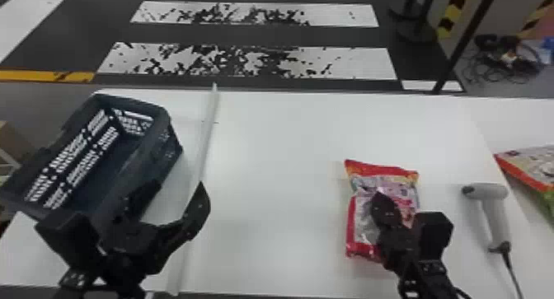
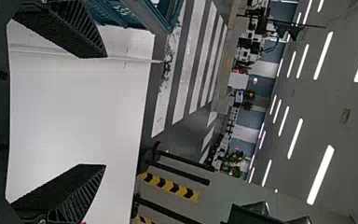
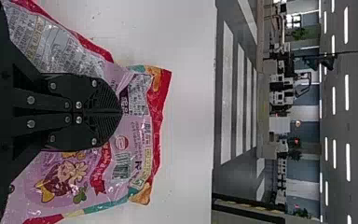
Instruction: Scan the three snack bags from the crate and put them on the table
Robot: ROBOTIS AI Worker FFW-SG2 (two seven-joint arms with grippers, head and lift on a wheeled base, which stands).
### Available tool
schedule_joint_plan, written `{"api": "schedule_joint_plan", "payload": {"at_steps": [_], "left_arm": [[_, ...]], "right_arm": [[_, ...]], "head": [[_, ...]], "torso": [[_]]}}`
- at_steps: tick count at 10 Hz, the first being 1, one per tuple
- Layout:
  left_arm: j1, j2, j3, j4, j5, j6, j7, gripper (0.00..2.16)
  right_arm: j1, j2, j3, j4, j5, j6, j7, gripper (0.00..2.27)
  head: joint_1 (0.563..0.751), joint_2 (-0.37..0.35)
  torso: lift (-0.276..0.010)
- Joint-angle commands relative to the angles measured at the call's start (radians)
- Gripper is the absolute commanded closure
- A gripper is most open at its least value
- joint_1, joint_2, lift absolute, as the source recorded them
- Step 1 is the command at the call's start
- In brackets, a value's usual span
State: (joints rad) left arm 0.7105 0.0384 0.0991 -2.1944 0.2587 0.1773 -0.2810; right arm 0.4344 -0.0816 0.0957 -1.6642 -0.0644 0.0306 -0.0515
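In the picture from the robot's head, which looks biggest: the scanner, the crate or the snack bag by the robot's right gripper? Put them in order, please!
1. Crate, the largest
2. Snack bag, partly covered but clearly wider and taller than the scanner
3. Handheld scanner, the smallest

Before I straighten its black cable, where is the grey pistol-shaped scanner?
In the head view, the scanner lies on the white table toward the robot's right, between a red-edged plastic snack bag and another bag farther right.
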Motion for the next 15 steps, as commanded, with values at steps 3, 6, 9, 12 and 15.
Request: {"api": "schedule_joint_plan", "payload": {"at_steps": [3,6,9,12,15], "left_arm": [[-0.006,0.006,-0.001,0.005,0.005,0.000,-0.004,0.02],[-0.008,0.018,0.008,0.025,0.019,-0.003,-0.007,0.02],[-0.022,0.018,0.010,0.036,0.019,-0.003,-0.009,0.02],[-0.031,0.020,0.008,0.042,0.020,-0.003,-0.009,0.02],[-0.028,0.023,0.013,0.041,0.020,0.000,-0.007,0.02]], "right_arm": [[0.004,0.000,0.019,-0.157,-0.002,0.091,-0.001,2.21],[-0.080,0.000,0.013,-0.055,0.000,0.095,-0.002,2.21],[-0.097,0.000,-0.031,-0.038,-0.011,0.073,-0.014,2.21],[-0.134,-0.003,-0.025,0.041,-0.006,0.088,-0.013,2.21],[-0.163,-0.003,-0.019,0.110,-0.002,0.055,-0.013,2.21]], "head": [[0.695,0.024],[0.695,0.031],[0.695,0.017],[0.695,-0.016],[0.695,-0.013]], "torso": [[-0.094],[-0.094],[-0.094],[-0.094],[-0.094]]}}
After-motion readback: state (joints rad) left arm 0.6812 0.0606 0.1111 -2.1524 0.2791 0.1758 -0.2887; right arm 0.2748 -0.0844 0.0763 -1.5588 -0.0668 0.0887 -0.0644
